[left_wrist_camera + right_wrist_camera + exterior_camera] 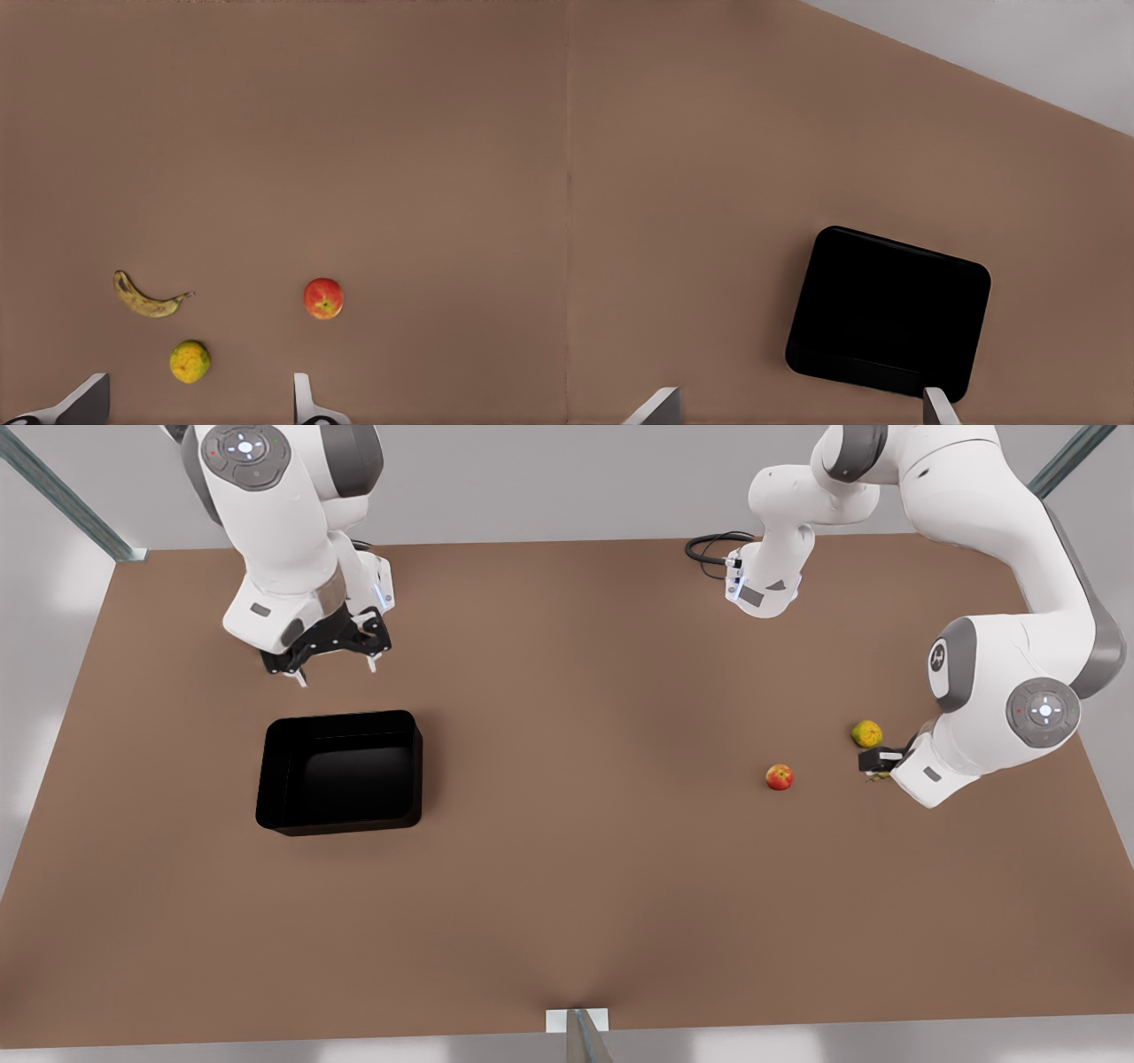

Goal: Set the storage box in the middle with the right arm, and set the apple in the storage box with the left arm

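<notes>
Right end effector raised, fingers spread, pointing down. Left end effector high over surface, fingers apart, arm folded.

A brown table was seen against pale grey walls. Metal struts were set at the far corners, and one at the near edge.

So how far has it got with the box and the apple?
Nothing looks done yet. The storage box sits empty toward the front view's left, not in the middle. The right gripper hangs open above the table just behind it. The apple lies on the table near the open left gripper. Both moves are left.
</notes>
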